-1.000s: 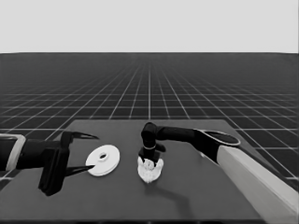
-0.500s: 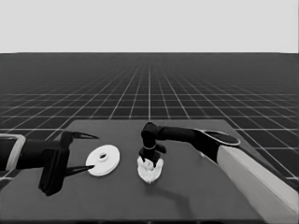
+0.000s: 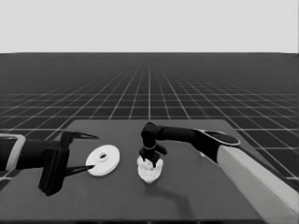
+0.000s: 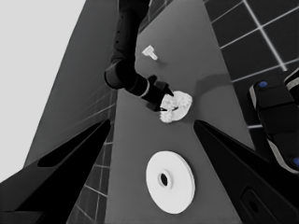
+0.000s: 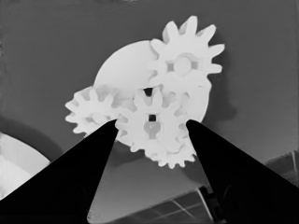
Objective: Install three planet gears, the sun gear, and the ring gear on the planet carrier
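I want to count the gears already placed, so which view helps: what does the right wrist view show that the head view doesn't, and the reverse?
Only the right wrist view shows separate toothed gears on the smaller round part: four, with one in the middle between the right gripper's open fingers.

Only the head view shows the left gripper, waiting at the table's left end, and the whole larger round part.

Both show the right gripper at the gear cluster.

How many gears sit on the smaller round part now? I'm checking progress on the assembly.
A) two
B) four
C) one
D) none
B: the right wrist view shows four toothed gears clustered on the smaller round part, one in the middle between the right gripper fingers; the larger round part lies apart.
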